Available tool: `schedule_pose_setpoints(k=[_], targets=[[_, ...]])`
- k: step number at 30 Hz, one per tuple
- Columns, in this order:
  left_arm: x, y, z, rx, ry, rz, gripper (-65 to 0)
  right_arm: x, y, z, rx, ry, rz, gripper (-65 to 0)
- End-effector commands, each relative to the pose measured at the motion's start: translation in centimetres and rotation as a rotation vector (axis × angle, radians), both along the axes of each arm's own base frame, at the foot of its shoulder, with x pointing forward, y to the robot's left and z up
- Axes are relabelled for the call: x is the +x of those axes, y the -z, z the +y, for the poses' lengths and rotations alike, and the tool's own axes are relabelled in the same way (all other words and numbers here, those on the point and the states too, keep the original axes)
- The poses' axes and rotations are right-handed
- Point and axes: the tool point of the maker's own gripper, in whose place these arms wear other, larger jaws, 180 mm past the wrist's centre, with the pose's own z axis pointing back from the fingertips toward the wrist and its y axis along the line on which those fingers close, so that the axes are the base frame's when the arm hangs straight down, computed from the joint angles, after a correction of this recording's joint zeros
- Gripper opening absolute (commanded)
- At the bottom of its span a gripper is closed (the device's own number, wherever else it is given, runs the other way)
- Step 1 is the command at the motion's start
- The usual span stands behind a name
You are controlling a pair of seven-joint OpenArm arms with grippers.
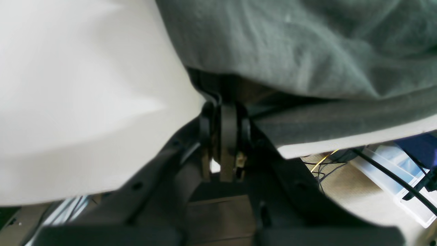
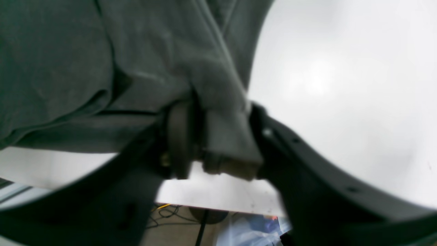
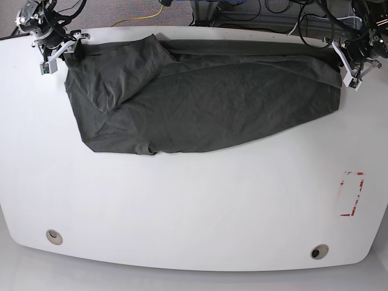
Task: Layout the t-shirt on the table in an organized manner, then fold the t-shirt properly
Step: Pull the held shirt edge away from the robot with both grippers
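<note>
1. Dark charcoal grey-green short-sleeved cloth t-shirt [image 3: 200,103] lies spread across far half of the glossy white desk [image 3: 194,206], wrinkled, far edge along desk's far edge.
2. Left gripper [image 3: 351,66] at far right corner; fingers [image 1: 228,126] clenched on shirt hem.
3. Right gripper [image 3: 57,48] at far left corner; fingers [image 2: 179,136] stand half open around a bunched fold of cloth.
4. Red tape rectangle [image 3: 351,194] sits near right, well apart from shirt.
5. Two round grommet holes [image 3: 54,236] by near edge.

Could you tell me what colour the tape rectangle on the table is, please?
Red; the tape rectangle shows best in the base view, near the table's right edge.
</note>
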Motion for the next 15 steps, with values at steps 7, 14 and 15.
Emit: schedule_pose_setpoints(k=[7, 14, 15], targets=[[-0.6, -0.9, 1.7, 0.058, 0.006, 0.015, -34.9, -1.3, -1.0, -3.1, -0.084, 0.047, 0.036, -19.5], [0.3, -2.9, 1.7, 0.101, 0.037, -0.039, -25.4, 0.4, -4.0, -3.5, -0.155, 0.020, -0.040, -19.0], [0.5, -3.2, 1.6, 0.107, 0.043, -0.046, -25.3, 0.7, -4.4, -3.4, -0.164, 0.011, -0.051, -19.0]])
